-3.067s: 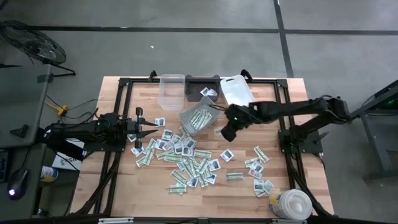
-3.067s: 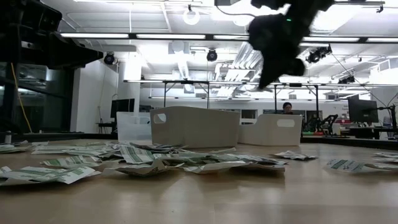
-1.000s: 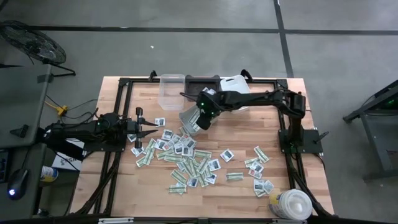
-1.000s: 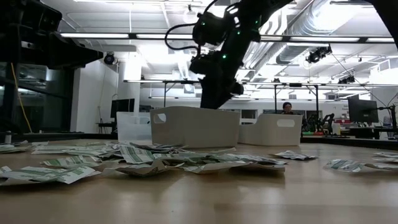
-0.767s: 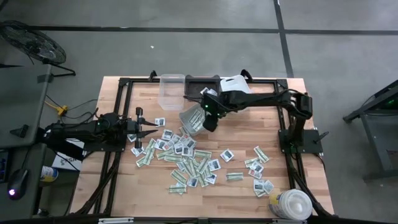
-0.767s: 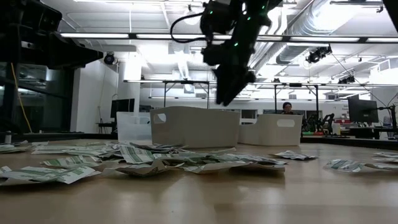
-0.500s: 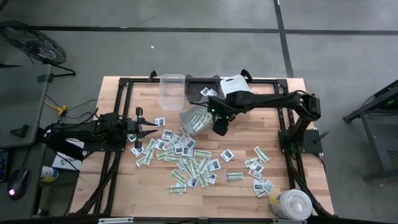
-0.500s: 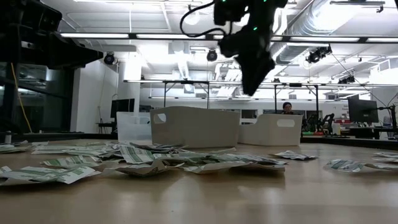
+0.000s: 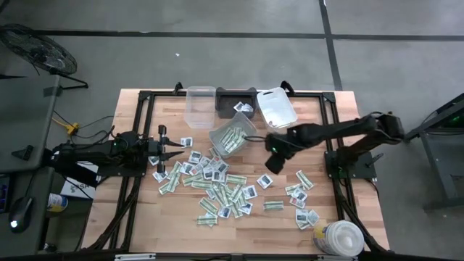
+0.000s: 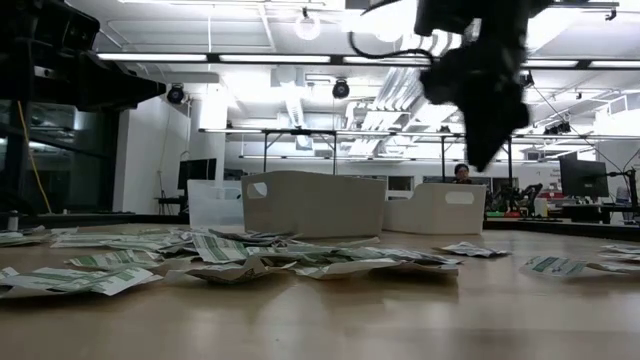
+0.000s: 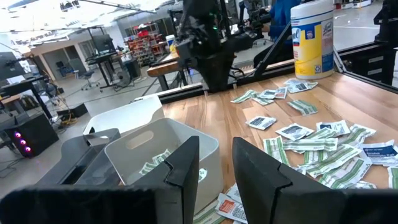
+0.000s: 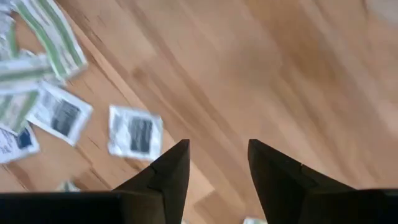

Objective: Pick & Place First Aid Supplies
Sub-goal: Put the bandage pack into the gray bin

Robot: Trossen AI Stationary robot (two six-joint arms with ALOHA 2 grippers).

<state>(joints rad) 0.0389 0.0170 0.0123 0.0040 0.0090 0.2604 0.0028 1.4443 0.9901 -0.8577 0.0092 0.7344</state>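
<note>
The small flat sealed packets (image 9: pixel 217 185), narrow green-and-white strips and squarish white ones with dark print, are seen scattered across the middle of the pale wooden table (image 9: pixel 319 127), with a smaller cluster (image 9: pixel 301 196) nearer the round white tub (image 9: pixel 339 238); several strips are already lying in the tilted grey plastic bin (image 9: pixel 230 138). The right gripper (image 9: pixel 273 164) is held above bare wood just beside the scatter, its jaws apart and nothing between them, a squarish white packet (image 12: pixel 135 132) lying just ahead of it. The left gripper (image 9: pixel 176 152) is parked at the left edge of the pile, its jaws slightly apart and empty. Each packet is judged to be very light, thin, limp and probably slick, so it is likely to slide or buckle when pinched. A raised edge or a corner resting on a neighbouring packet is judged the best place to take hold.
</note>
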